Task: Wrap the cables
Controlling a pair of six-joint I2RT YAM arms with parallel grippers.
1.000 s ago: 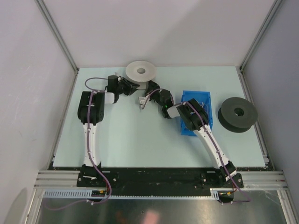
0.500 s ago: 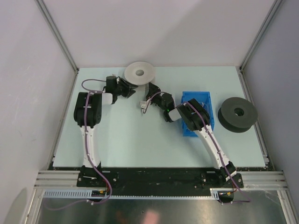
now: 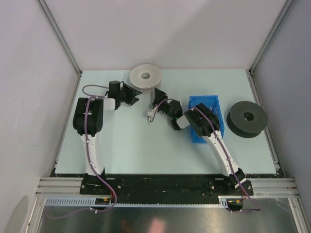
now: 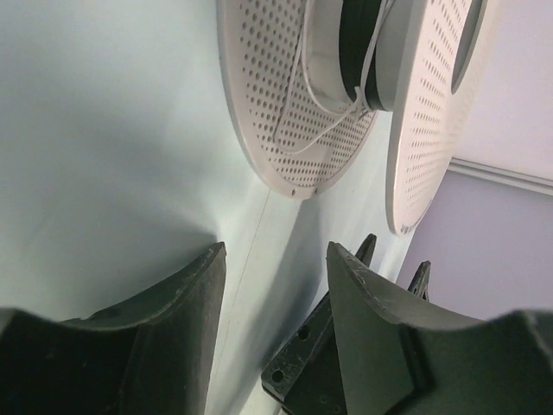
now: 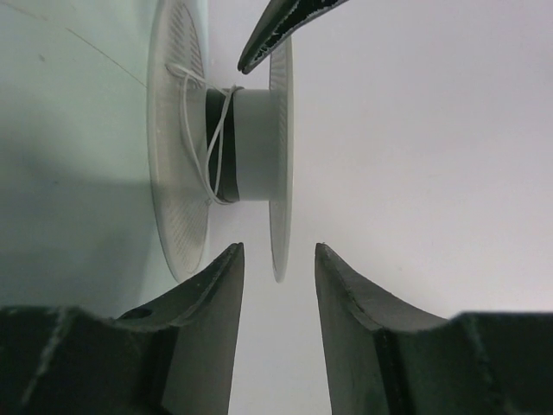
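Note:
Thin yellow or orange cables show at my arm bases in the top view. A white perforated spool (image 3: 146,75) lies at the table's back; it carries a black winding and a thin white wire (image 4: 298,112). It also shows in the right wrist view (image 5: 220,147). My left gripper (image 3: 134,96) is open and empty, just left of and below the spool; its jaws (image 4: 275,251) stand apart over bare table. My right gripper (image 3: 156,93) is open and empty, just below the spool; its jaws (image 5: 278,251) point at the upper flange's edge.
A blue bin (image 3: 212,103) sits under my right arm, its contents mostly hidden. A dark grey spool (image 3: 248,118) lies at the far right. A small white piece (image 3: 149,114) hangs by my right wrist. Grey walls close the table's back and sides.
My left gripper has drawn back left and toward me, away from the white spool. My right gripper has slid a little toward me. The spool stays put.

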